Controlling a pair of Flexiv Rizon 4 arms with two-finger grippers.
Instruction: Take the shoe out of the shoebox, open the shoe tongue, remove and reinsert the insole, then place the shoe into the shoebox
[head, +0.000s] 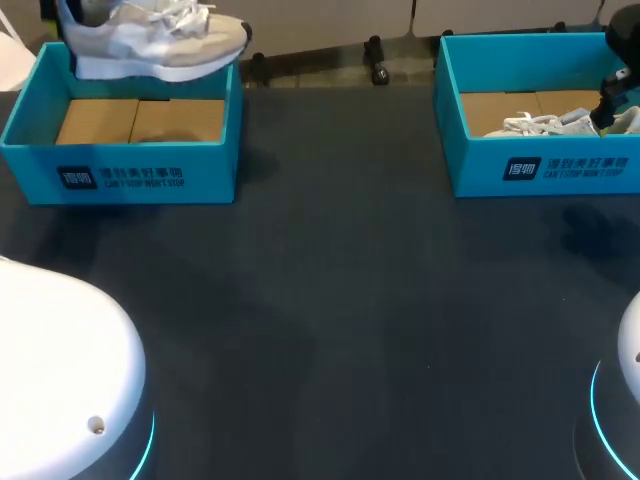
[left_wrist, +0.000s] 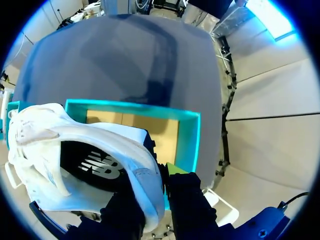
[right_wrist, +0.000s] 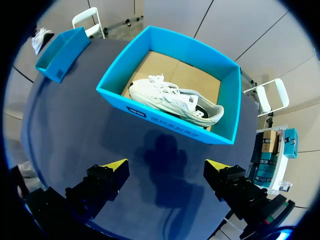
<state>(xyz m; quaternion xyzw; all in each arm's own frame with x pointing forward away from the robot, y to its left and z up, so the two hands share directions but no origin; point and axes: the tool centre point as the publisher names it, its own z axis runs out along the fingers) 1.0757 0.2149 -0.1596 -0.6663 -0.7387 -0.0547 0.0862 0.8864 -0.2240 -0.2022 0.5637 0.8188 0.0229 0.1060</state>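
Beyond the dark table (head: 330, 300), two teal boxes stand at the far side, each front wall carrying dark print, left unread here. At far right, the right gripper (right_wrist: 166, 167) hangs spread wide and empty near the right shoebox (head: 540, 165), where a second shoe (head: 545, 123) lies. At far left, the left gripper (left_wrist: 159, 177) pinches the heel collar of the shoe (head: 150, 40), held above the left shoebox (head: 120, 165). The shoe looks light and soft-sided, so the firmer heel seems the best hold. Its dark insole (left_wrist: 95, 165) bears a logo.
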